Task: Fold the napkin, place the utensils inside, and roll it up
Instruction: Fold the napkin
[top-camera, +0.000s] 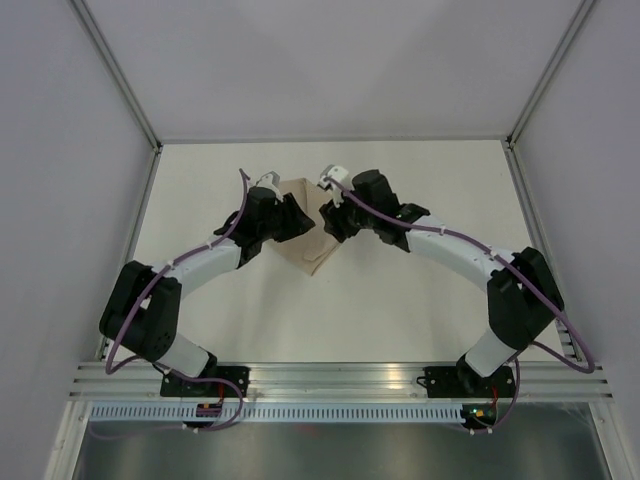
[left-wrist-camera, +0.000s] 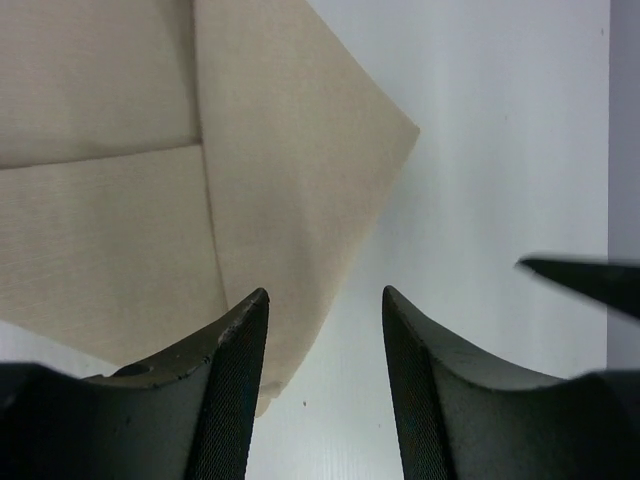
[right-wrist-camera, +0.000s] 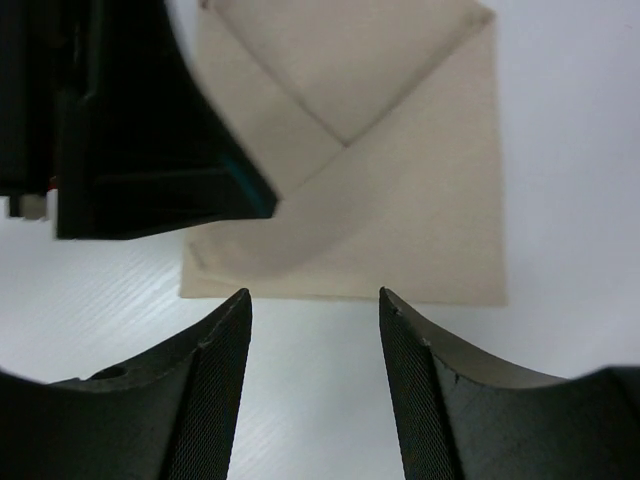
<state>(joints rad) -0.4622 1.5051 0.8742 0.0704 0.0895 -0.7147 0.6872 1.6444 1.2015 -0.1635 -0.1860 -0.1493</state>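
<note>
The tan napkin (top-camera: 311, 250) lies folded on the white table between both grippers, its folded flaps meeting in a seam (right-wrist-camera: 345, 145). My left gripper (top-camera: 297, 222) hovers at the napkin's left side. In the left wrist view the left gripper (left-wrist-camera: 325, 292) is open with the napkin's edge and bare table between its fingers, and the napkin (left-wrist-camera: 150, 200) reaches under the left fingertip (left-wrist-camera: 240, 330). My right gripper (top-camera: 330, 222) is at the napkin's right side. In the right wrist view the right gripper (right-wrist-camera: 315, 295) is open and empty, just short of the napkin's edge (right-wrist-camera: 400, 230). The utensils are out of view.
The left gripper's dark body (right-wrist-camera: 130, 130) fills the upper left of the right wrist view, close over the cloth. A tip of the right gripper (left-wrist-camera: 590, 280) shows in the left wrist view. Grey walls and metal posts (top-camera: 120, 75) enclose the table; a rail (top-camera: 340, 375) runs along the near edge.
</note>
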